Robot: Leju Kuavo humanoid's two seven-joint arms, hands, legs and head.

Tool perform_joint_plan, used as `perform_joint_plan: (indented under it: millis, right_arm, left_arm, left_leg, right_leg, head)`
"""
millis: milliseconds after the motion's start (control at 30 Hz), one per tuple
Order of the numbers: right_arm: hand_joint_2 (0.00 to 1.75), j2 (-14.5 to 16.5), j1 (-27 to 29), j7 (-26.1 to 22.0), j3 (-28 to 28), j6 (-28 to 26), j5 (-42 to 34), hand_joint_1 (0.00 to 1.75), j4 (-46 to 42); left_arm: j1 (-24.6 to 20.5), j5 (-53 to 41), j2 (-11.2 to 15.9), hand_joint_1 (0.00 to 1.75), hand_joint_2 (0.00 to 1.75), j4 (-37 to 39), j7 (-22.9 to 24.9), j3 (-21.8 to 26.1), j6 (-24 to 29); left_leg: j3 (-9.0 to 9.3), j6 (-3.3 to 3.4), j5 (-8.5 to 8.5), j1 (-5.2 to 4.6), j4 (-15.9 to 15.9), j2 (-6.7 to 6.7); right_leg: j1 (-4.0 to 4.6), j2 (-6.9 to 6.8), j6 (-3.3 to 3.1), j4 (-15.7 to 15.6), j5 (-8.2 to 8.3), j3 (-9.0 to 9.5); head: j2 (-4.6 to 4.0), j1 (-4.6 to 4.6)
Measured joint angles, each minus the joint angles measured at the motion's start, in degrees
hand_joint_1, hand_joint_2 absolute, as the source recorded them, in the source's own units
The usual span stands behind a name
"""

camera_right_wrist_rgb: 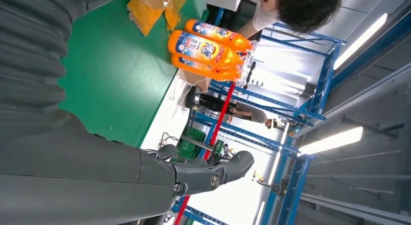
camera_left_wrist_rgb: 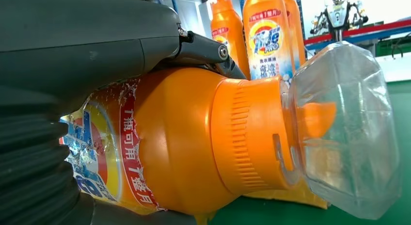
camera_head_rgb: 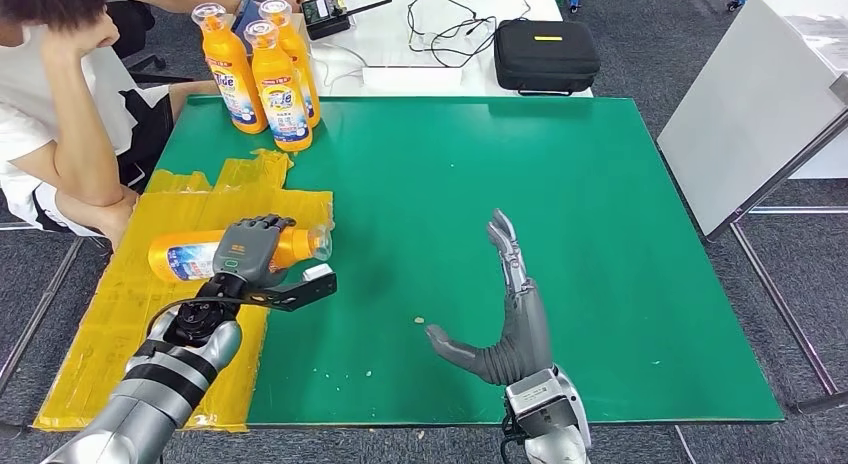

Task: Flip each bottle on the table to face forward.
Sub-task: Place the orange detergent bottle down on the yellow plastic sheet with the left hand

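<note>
My left hand (camera_head_rgb: 252, 249) wraps over an orange bottle (camera_head_rgb: 195, 256) held sideways above the yellow sheet (camera_head_rgb: 120, 314) at the left of the green table (camera_head_rgb: 560, 184), fingers curled across its middle, clear cap (camera_head_rgb: 320, 242) pointing toward the table's centre. My right hand (camera_head_rgb: 500, 319) hovers over bare green, holding nothing, fingers straight and spread with the thumb out sideways. From the left wrist, the bottle's torn label (camera_left_wrist_rgb: 114, 157), ribbed orange collar (camera_left_wrist_rgb: 247, 133) and see-through cap show up close, details too small to make out from the head. The head view shows a black case (camera_head_rgb: 545, 54) and cables (camera_head_rgb: 445, 24) on the white table behind, and a seated person (camera_head_rgb: 60, 114) at the left. Count: four bottles in all, one held sideways, three standing bottles (camera_head_rgb: 265, 69) clustered at the far left corner. The right wrist view shows those three from the side.
</note>
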Motion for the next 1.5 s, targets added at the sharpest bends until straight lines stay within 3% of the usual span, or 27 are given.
perform_joint_plan:
  millis: [200, 467, 600, 633, 1233, 1500]
  right_arm:
    - [1.75, 0.00, -0.06, 0.00, 0.00, 0.03, -0.08, 0.00, 0.00]
    - [1.75, 0.45, -1.10, 0.20, 0.09, 0.25, -0.74, 0.00, 0.13]
    - [1.75, 0.67, -1.52, 0.44, 0.13, 0.14, -1.04, 0.00, 0.48]
    - [1.75, 0.74, -1.56, 0.52, 0.13, 0.09, -1.08, 0.00, 0.60]
    - [1.75, 0.92, -1.69, 0.90, 0.45, 0.02, -1.27, 0.00, 1.59]
    - [1.75, 0.78, -1.50, 1.39, 0.75, -0.36, -1.11, 0.00, 1.78]
  left_arm:
    - [-0.50, 0.15, -0.26, 1.75, 1.75, 1.59, 0.04, -0.44, -0.54]
    - [-1.68, 1.67, -2.83, 1.75, 1.75, 9.04, 1.35, -0.90, -0.04]
    - [-2.91, 1.96, -3.73, 0.04, 1.75, 13.11, 2.58, -1.12, 1.05]
    - [-3.13, 1.93, -3.89, 0.00, 1.75, 13.86, 3.02, -1.15, 1.48]
    - [-4.12, 2.39, -5.49, 0.00, 1.75, 18.56, 4.22, -1.00, 5.07]
    - [1.96, 8.32, -6.86, 0.00, 1.75, 13.23, -4.09, 2.74, 19.75]
  left_leg:
    - [0.00, 0.00, 0.00, 0.01, 0.00, 0.00]
    - [0.00, 0.00, 0.01, 0.00, 0.00, -0.02]
    - [0.02, 0.00, 0.00, -0.01, 0.00, -0.03]
    - [0.03, 0.00, 0.00, -0.01, -0.01, -0.03]
    - [0.19, -0.02, 0.02, 0.01, -0.02, -0.05]
    - [0.08, -0.02, 0.02, 0.00, -0.01, -0.05]
  right_leg:
    - [0.01, 0.00, 0.00, 0.01, 0.00, 0.00]
    - [0.00, 0.00, 0.00, 0.01, 0.00, 0.03]
    - [0.00, -0.01, 0.00, 0.01, 0.00, 0.08]
    - [0.00, -0.01, 0.00, 0.00, 0.00, 0.08]
    - [0.02, -0.02, -0.01, 0.03, 0.00, 0.24]
    - [0.01, -0.02, -0.01, 0.02, -0.01, 0.11]
  head:
    - [0.00, 0.00]
    - [0.00, 0.01]
    - [0.00, 0.00]
    - [0.00, -0.01]
    - [0.00, -0.01]
    - [0.00, 0.01]
